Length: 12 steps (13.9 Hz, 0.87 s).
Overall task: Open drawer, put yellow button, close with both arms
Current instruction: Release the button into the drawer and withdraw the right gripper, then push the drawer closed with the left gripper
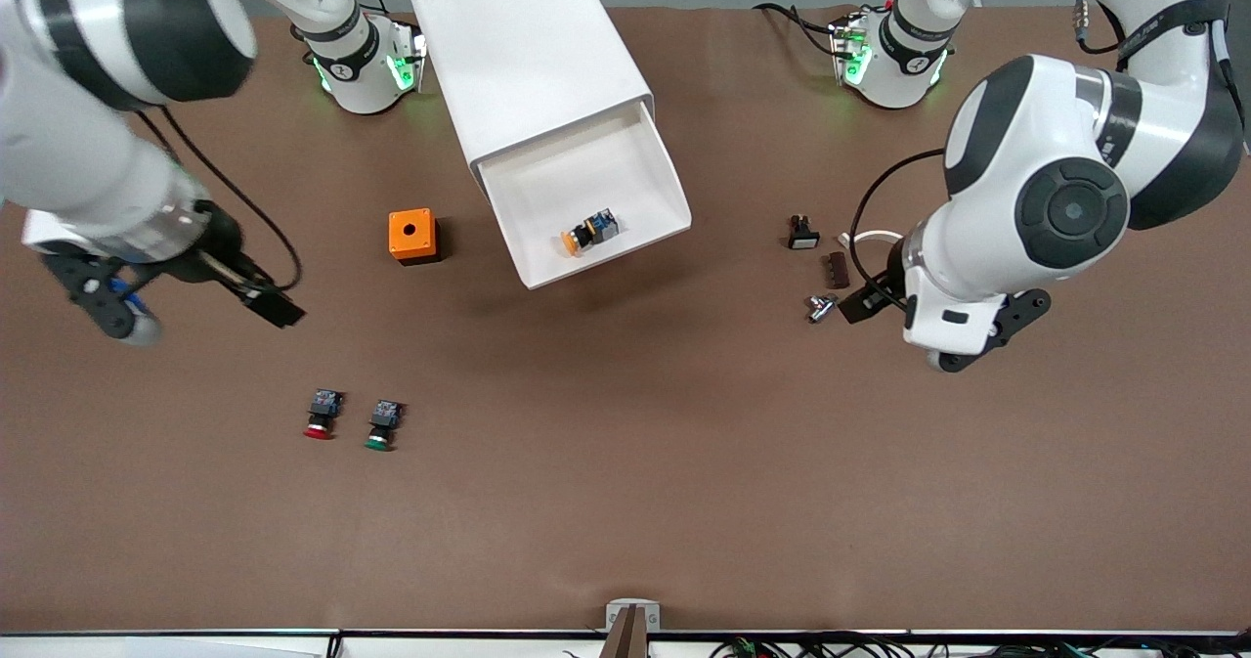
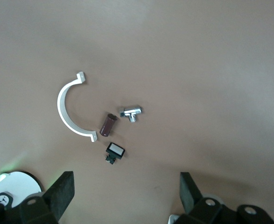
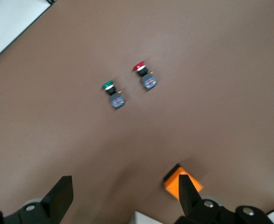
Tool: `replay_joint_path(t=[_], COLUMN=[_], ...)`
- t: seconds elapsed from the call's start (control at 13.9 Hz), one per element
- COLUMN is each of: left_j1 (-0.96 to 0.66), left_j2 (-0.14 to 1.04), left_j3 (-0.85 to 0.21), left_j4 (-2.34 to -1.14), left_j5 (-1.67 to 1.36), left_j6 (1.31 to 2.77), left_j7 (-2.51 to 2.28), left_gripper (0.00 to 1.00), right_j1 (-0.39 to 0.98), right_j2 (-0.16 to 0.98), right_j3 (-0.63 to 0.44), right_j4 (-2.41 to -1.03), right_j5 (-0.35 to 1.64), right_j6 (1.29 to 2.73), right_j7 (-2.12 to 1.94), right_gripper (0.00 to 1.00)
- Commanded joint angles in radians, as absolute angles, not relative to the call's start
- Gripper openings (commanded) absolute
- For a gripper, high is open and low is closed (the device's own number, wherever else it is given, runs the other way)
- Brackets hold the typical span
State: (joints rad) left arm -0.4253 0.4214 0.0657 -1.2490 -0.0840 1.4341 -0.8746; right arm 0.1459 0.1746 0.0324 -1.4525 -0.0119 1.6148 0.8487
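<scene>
The white cabinet (image 1: 528, 42) lies between the two arm bases, with its drawer (image 1: 640, 164) pulled open toward the front camera. The yellow button (image 1: 586, 233) lies on its side inside the drawer, near the front wall. My right gripper (image 1: 103, 301) (image 3: 125, 196) hangs open and empty above the table at the right arm's end, apart from the drawer. My left gripper (image 1: 982, 340) (image 2: 127, 196) is open and empty too, above the table at the left arm's end, over a group of small parts.
An orange box (image 1: 412, 236) (image 3: 183, 184) stands beside the drawer. A red button (image 1: 320, 416) (image 3: 144, 74) and a green button (image 1: 383, 423) (image 3: 112, 93) lie nearer the front camera. Under the left arm are a white curved clamp (image 2: 69, 109), a brown piece (image 2: 108, 124), a metal fitting (image 2: 131, 112) and a black switch (image 2: 114, 151).
</scene>
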Motion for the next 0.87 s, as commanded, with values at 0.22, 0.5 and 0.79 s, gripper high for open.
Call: replay_joint_path(t=[0.22, 0.5, 0.79], left_j1=[-0.434, -0.497, -0.580], left_j2=[0.399, 0.426, 0.492], left_j3=[-0.092, -0.123, -0.123], left_j4=[-1.330, -1.422, -1.431], left_j5=[-0.057, -0.057, -0.057], left_j6=[1.512, 1.736, 1.865], left_j7=[-0.867, -1.026, -1.177], left_gripper=[0.99, 0.99, 1.00], right_j1=[-0.050, -0.103, -0.121], right_j2=[0.121, 0.091, 0.026], right_j3=[0.054, 0.054, 0.052], right_j4=[-1.421, -1.427, -1.472], right_j5=[0.054, 0.083, 0.049], right_j6=[1.434, 1.437, 1.471], right_j7=[0.411, 0.304, 0.119], right_gripper=[1.00, 1.00, 1.00])
